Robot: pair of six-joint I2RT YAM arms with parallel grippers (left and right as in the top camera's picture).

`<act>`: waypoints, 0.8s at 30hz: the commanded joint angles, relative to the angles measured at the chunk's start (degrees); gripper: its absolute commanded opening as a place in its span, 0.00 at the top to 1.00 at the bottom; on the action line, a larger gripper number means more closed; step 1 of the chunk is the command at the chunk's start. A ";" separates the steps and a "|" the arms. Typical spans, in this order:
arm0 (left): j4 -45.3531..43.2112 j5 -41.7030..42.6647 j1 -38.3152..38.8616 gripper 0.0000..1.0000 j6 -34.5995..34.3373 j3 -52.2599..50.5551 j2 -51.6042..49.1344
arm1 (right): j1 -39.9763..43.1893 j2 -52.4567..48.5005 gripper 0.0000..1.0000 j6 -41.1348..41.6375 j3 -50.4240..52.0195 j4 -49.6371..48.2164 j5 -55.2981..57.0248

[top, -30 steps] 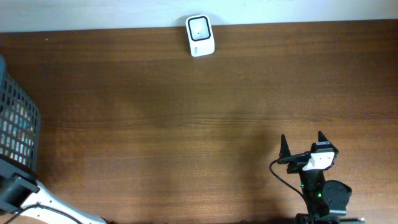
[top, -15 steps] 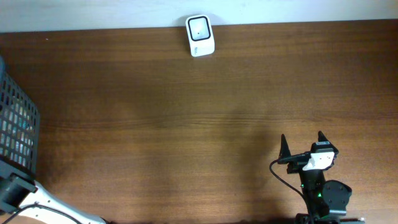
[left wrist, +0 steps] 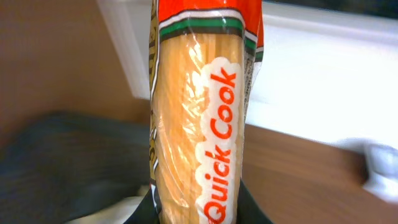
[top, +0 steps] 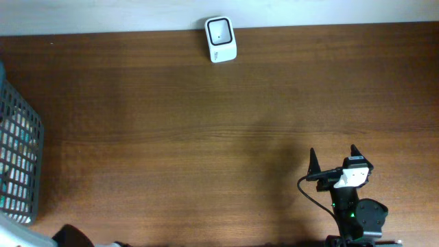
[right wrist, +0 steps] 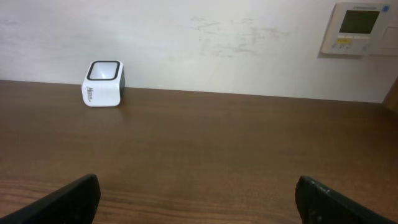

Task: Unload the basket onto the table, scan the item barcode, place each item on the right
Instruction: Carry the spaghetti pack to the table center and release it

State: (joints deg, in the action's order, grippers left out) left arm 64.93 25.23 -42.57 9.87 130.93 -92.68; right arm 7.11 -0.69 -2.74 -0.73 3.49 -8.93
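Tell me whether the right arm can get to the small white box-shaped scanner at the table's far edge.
Probably yes. The right gripper stands open and empty, and the brown wooden table between it and the small white box-shaped scanner is bare; only the long stretch could stop it.

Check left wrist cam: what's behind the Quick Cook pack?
Blurred dark basket lower left, wooden table, white wall, white scanner at right edge. The Quick Cook pack hides everything along the middle.

Dark wood table (top: 171, 137), scuffed white wall (right wrist: 217, 43) behind, beige control panel (right wrist: 360, 28) mounted upper right
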 commanded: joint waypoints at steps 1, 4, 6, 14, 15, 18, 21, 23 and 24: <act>4.17 -0.28 15.96 1.00 -2.58 -2.43 -2.19 | 0.42 0.33 0.01 0.17 0.42 0.20 0.55; 3.63 -12.59 27.17 1.00 -11.65 -10.08 -5.70 | 0.42 0.33 0.01 0.17 0.42 0.20 0.55; 0.61 -20.04 33.81 1.00 -15.91 -18.69 -8.96 | 0.42 0.17 0.01 0.17 0.42 0.20 0.55; -14.23 -23.45 42.23 1.00 -17.64 -42.16 -18.14 | 0.42 0.17 0.01 0.17 0.42 0.20 0.55; -15.69 -22.75 42.82 1.00 -17.62 -43.71 -18.84 | 0.42 0.17 0.01 0.17 0.42 0.20 0.55; -16.61 -20.28 44.98 0.94 -17.64 -44.09 -20.52 | 0.42 0.17 0.01 0.17 0.42 0.20 0.55; -16.68 -20.09 46.45 0.48 -17.64 -44.04 -20.57 | 0.42 0.17 0.01 0.17 0.42 0.20 0.55; -14.84 -20.09 46.80 0.14 -17.59 -42.66 -20.41 | 0.42 0.17 0.01 0.17 0.42 0.20 0.52; -12.13 -20.11 46.51 0.07 -17.57 -39.60 -19.85 | 0.42 0.17 0.01 0.17 0.42 0.20 0.55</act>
State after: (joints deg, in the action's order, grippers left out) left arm 49.69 4.32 4.40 -7.64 86.72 -113.71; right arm 7.11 -0.75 -2.76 -0.73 3.51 -8.91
